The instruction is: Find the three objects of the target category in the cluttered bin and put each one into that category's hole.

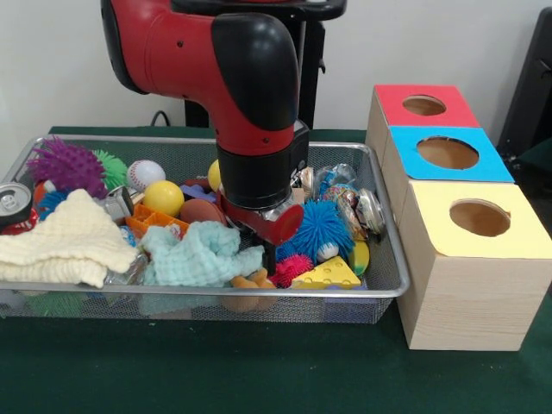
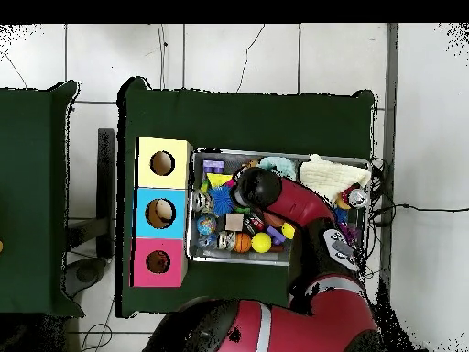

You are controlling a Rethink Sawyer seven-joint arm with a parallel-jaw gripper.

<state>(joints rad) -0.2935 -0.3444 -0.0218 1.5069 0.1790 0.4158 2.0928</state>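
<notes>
The silver wire mesh bin (image 1: 216,291) is full of mixed things. It also shows in the overhead view (image 2: 194,240). My gripper (image 1: 259,240) is low in the middle of the bin, between a teal cloth (image 1: 198,254) and a blue spiky ball (image 1: 321,228), just in front of a brown ball (image 1: 200,211). The arm's thick wrist hides most of it. In the overhead view the arm (image 2: 275,194) covers it. Three wooden boxes stand beside the bin, each with a round hole: red-topped (image 1: 423,105), blue-topped (image 1: 448,153) and yellow-topped (image 1: 479,220).
The bin also holds a cream cloth (image 1: 65,246), a purple spiky ball (image 1: 67,166), a green spiky ball (image 1: 110,166), a baseball (image 1: 145,174), a yellow ball (image 1: 163,197), a yellow cheese wedge (image 1: 328,274), a pink spiky ball (image 1: 291,267) and a can (image 1: 13,205).
</notes>
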